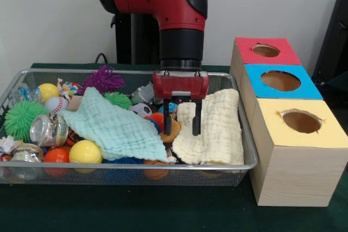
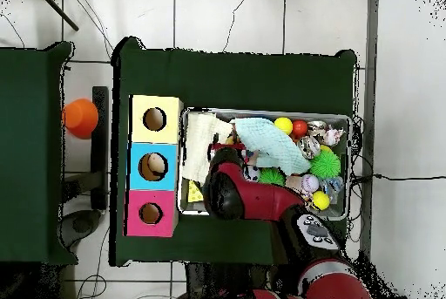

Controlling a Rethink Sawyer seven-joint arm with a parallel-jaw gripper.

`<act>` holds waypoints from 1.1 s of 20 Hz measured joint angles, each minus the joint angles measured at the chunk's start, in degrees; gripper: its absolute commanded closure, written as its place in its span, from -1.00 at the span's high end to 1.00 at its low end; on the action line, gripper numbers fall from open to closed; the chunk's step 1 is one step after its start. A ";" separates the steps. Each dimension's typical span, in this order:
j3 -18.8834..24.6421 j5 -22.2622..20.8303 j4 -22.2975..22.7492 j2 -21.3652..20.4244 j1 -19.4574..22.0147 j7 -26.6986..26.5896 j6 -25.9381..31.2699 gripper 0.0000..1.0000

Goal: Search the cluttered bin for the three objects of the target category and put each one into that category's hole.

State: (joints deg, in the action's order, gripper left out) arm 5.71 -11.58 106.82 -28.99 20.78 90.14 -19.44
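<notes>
The wire bin [image 1: 16, 82] sits on the green worktop [image 1: 136, 210], its right rim just beside a row of 3 wooden boxes with a hole each: red top [image 1: 266, 51], blue top [image 1: 281, 81], yellow top [image 1: 300, 121]. Bare worktop shows in front of the bin and boxes. The bin is crowded: a mint cloth [image 1: 117, 129] drapes across the middle, a cream cloth [image 1: 215, 129] lies folded along the right side, and balls fill the left, among them a yellow ball [image 1: 85, 151], an orange ball [image 1: 56, 156], a green spiky ball [image 1: 23, 117] and a purple spiky ball [image 1: 103, 79]. A small soccer ball [image 1: 142, 110] peeks between the cloths. Which category is the target cannot be told. The arm [image 1: 179, 20] comes down at a slant over the bin's middle; the claw [image 1: 182, 125] points down with its 2 fingers [image 1: 196, 118] apart, holding nothing, tips in the gap between the cloths, 1 at the cream cloth's left edge.
</notes>
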 measured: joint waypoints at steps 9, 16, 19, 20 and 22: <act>-0.02 0.02 -0.02 1.79 -0.06 0.00 -0.02 1.00; 0.00 0.02 -0.01 1.50 0.16 0.00 -0.01 1.00; 0.01 0.02 0.00 1.31 0.44 0.00 -0.01 1.00; 0.02 0.02 0.00 1.28 0.50 0.00 -0.01 1.00; 0.02 0.02 0.02 1.23 0.73 0.00 0.00 1.00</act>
State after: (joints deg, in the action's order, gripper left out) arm 5.73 -11.56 106.84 -27.76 21.51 90.14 -19.44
